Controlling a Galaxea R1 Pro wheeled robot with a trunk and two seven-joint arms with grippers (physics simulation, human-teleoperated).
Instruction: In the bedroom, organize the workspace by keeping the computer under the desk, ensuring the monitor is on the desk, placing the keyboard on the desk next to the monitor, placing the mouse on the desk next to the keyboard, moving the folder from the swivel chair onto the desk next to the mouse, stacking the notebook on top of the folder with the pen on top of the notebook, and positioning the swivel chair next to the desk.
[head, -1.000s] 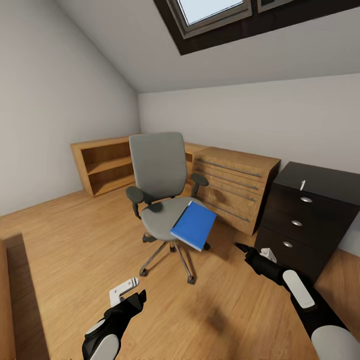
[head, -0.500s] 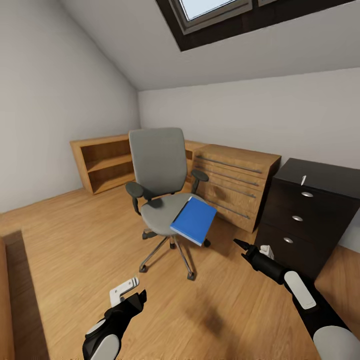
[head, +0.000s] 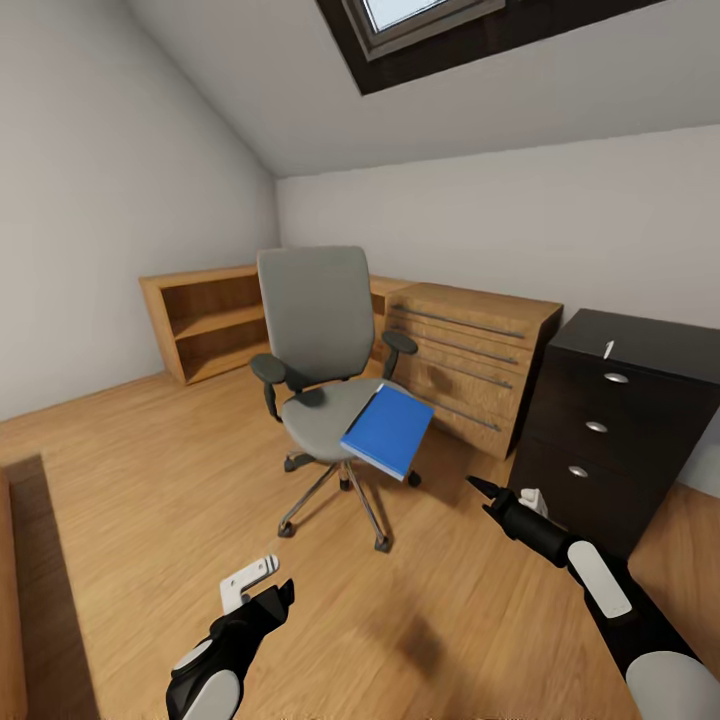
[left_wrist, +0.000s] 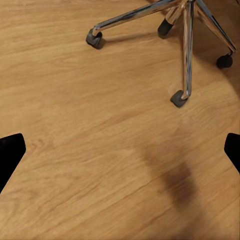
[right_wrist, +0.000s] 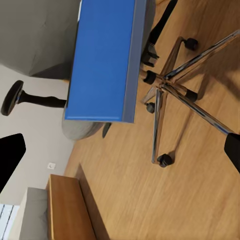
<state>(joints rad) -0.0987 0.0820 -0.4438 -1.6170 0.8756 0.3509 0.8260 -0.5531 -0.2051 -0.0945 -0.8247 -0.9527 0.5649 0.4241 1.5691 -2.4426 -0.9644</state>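
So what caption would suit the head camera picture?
Blue folder overhanging the swivel chair seat, both arms held low over a wooden floor.

Bare wooden floor (head: 180, 470) lay open from 9 to 12 o'clock. The swivel chair (head: 320, 360) stood at 12. A black drawer cabinet (head: 620, 420) blocked 2 o'clock.

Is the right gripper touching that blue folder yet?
Apart. In the head view, bare floor separates the right gripper from the folder lying on the chair.
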